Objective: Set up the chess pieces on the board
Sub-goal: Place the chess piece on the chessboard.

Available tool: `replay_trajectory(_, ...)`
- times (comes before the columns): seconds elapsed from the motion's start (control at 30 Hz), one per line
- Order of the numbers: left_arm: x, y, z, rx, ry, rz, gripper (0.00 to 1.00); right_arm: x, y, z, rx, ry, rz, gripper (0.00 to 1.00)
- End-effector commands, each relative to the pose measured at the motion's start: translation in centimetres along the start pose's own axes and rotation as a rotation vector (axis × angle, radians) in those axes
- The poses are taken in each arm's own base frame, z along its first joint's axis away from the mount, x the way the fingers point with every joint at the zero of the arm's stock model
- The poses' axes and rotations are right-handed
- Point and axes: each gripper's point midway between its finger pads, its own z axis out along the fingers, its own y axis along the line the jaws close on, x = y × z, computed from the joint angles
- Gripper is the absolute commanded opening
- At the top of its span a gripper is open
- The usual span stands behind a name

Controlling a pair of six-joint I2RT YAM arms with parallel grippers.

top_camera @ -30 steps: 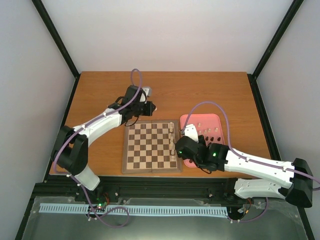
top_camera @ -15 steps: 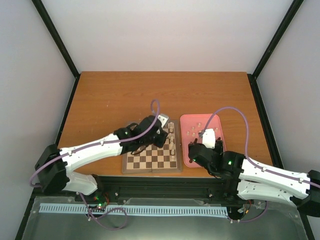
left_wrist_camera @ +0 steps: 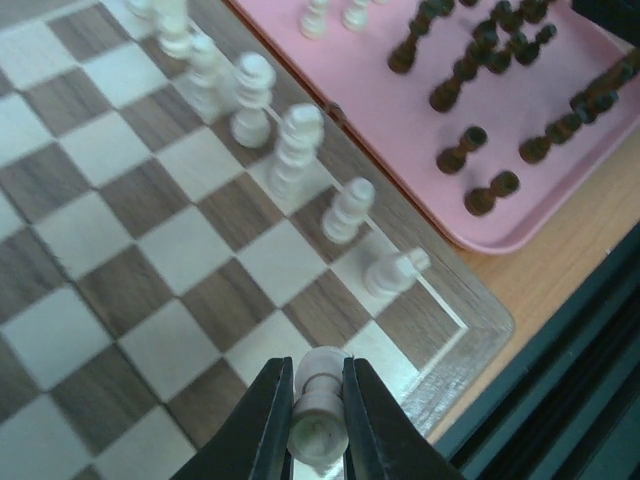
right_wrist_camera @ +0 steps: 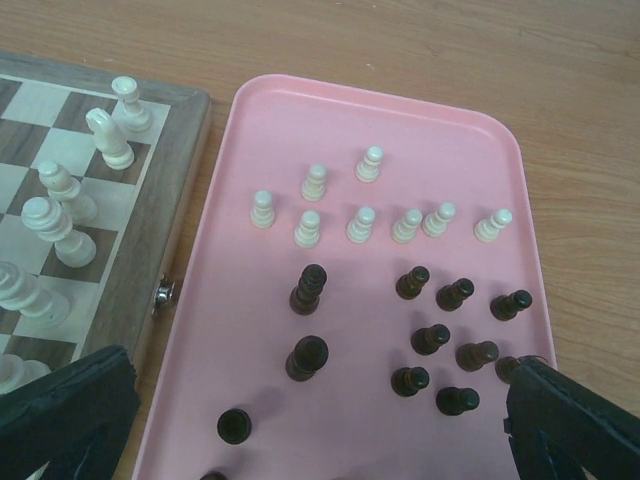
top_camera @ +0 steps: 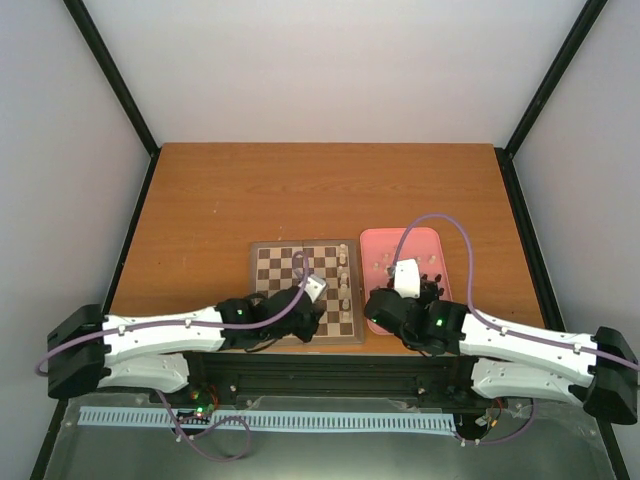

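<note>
Left wrist: L jaws pinch turned cream piece [left_wrist_camera: 319, 405] above wood board [left_wrist_camera: 140, 250]; R jaws wide, empty.

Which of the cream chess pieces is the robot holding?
The cream piece pinched in the left gripper, above the board's corner; the other cream pieces sit untouched.

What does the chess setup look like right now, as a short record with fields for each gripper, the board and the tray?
left gripper: shut on a cream piece, low over the near corner of the board on the tray side
right gripper: open, holding nothing, above the pink tray
board: a row of cream pieces stands along the edge beside the tray
tray: eight small cream pieces towards the far end, dark pieces grouped nearer
</note>
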Motion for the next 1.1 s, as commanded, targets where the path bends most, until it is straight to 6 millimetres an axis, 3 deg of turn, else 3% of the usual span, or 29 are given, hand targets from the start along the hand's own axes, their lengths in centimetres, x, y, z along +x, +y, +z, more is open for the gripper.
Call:
replay_trajectory(0.0, 0.1, -3.4, 0.9, 0.091, -0.029, 0.013, 0.01, -0.8, 0.3, 0.4, 0.036, -0.043, 0.027, 1.0)
replay_trajectory(0.3, 2.3, -6.6, 1.6, 0.164, 0.02, 0.063, 0.01, -0.6, -0.3, 0.5, 0.064, -0.046, 0.031, 1.0)
replay_trajectory(0.53, 2.4, -6.6, 1.8, 0.189, -0.034, 0.049, 0.01, -0.4, -1.2, 0.1, 0.047, -0.064, 0.066, 1.0)
replay_trajectory(0.87, 2.6, -7.0, 5.1, 0.108, 0.005, 0.087, 0.01, -0.3, -1.2, 0.1, 0.049, -0.06, 0.055, 1.0)
replay_trajectory(1.07, 2.4, -6.7, 6.0, 0.061, -0.003, 0.087, 0.01, -0.3, -1.3, 0.0, 0.046, -0.065, 0.054, 1.0)
